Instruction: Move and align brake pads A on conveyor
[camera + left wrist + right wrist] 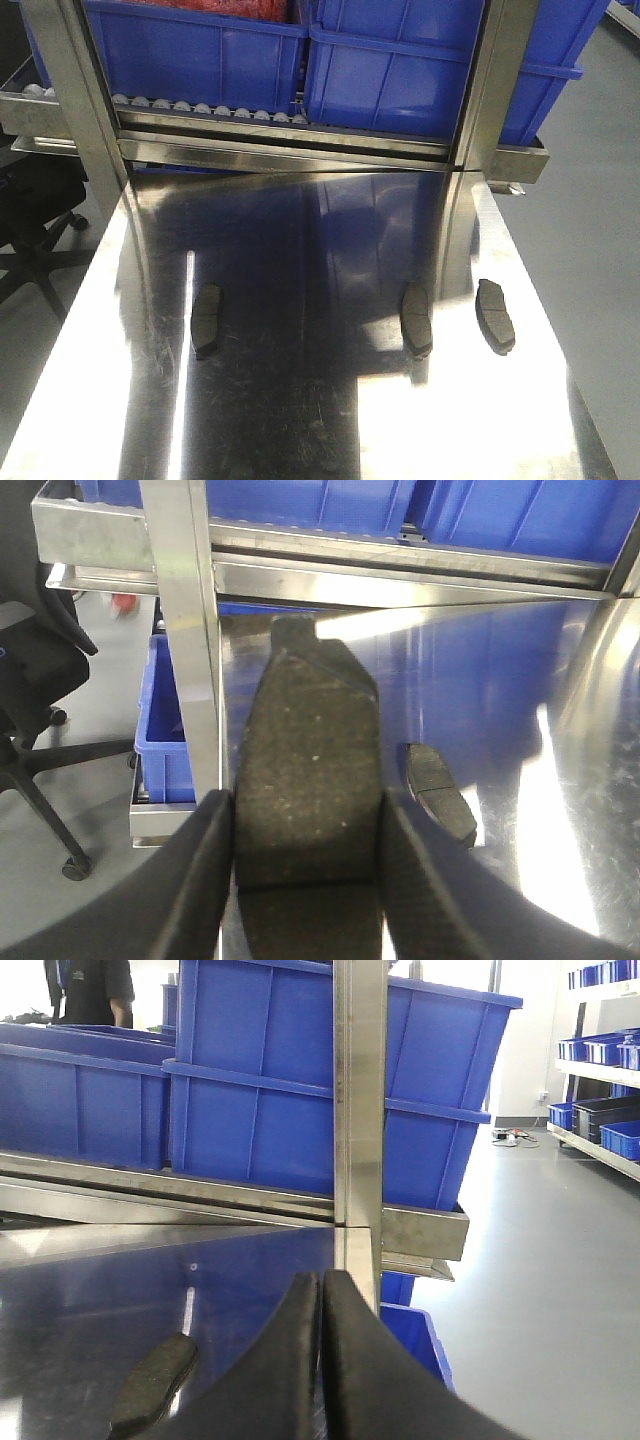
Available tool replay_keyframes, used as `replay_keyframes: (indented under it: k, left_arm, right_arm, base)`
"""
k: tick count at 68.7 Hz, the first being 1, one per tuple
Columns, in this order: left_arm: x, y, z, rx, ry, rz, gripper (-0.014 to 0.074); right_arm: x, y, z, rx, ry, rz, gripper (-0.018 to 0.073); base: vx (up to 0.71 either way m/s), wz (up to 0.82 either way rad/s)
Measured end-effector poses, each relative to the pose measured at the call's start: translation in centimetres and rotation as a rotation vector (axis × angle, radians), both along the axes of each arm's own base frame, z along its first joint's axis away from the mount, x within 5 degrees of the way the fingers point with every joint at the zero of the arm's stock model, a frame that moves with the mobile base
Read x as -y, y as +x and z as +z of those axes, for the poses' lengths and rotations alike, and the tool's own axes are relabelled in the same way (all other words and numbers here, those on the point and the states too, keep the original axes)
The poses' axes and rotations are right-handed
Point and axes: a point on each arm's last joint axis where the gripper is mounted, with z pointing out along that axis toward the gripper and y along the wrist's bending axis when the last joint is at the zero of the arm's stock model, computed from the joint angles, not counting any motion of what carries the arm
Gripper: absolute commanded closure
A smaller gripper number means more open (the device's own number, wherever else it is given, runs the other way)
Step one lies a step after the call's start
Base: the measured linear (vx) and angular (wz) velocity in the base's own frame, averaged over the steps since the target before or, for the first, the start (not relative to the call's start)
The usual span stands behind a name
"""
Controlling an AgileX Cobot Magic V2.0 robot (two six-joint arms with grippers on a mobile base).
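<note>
Steel bench (300, 430) bearing three dark grey brake pads (416, 322), with a fourth pad (310, 730) gripped.
We see the left end effector (305, 825) clamped on the fourth pad, which is rough-faced with a thin cross groove. The right end effector (322, 1285) has its fingers pressed together on nothing. The left pad (207, 320) lies well apart from the middle pad (416, 335) and the right pad (495, 316), with bare steel between them. The right pad sits near the bench's right edge.

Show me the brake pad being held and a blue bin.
Held brake pad (310, 780): left wrist view, middle of its rough face.
Blue bin (400, 80): front view, its front wall.
</note>
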Motion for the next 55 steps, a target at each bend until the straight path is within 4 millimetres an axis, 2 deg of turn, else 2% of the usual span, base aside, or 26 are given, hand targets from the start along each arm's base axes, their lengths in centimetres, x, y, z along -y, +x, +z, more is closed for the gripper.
replay_keyframes:
  k: [55]
  left_arm:
    - [-0.01, 0.00, 0.00, 0.000, 0.002, 0.000, 0.0603]
  right_arm:
    - [0.00, 0.00, 0.00, 0.000, 0.000, 0.000, 0.0569]
  base:
    - [0.00, 0.00]
